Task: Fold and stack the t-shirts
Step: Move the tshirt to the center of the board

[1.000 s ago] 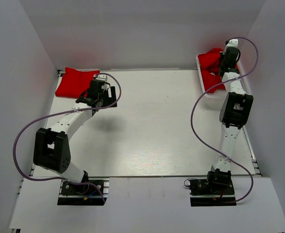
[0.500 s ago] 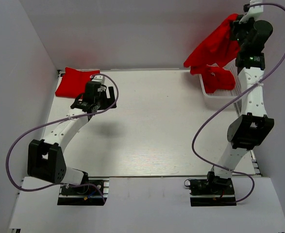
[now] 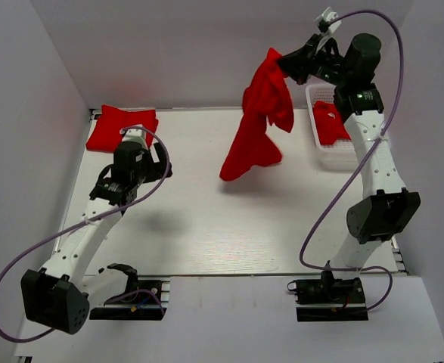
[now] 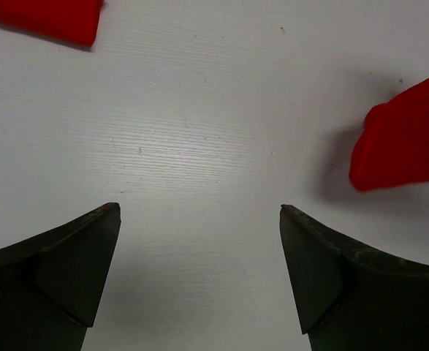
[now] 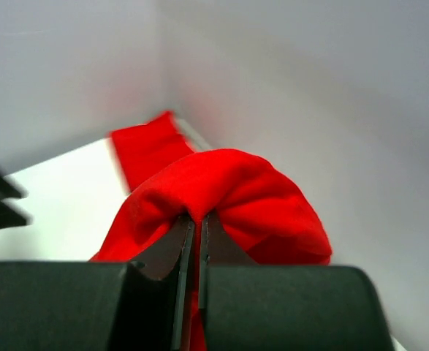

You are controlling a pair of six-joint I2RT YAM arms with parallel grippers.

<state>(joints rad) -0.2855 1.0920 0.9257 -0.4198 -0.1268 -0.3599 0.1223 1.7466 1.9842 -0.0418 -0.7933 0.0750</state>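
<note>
My right gripper (image 3: pixel 288 63) is shut on a red t-shirt (image 3: pixel 257 121) and holds it high, so the cloth hangs down over the back middle of the table. In the right wrist view the shirt (image 5: pixel 221 190) bunches around the closed fingers (image 5: pixel 172 248). A folded red t-shirt (image 3: pixel 119 125) lies at the back left corner; it also shows in the right wrist view (image 5: pixel 145 150) and the left wrist view (image 4: pixel 42 18). More red t-shirts (image 3: pixel 330 123) lie in the white basket (image 3: pixel 335 154). My left gripper (image 3: pixel 158 160) is open and empty above the table; the hanging shirt's hem (image 4: pixel 404 139) shows ahead of it.
The white table (image 3: pixel 229 219) is walled by grey panels at the back and both sides. The basket stands at the back right by the right arm. Purple cables loop off both arms.
My right gripper has lifted a t-shirt out of the basket and swung it left over the table. My left arm has drawn back and turned slightly away from the folded shirt.
</note>
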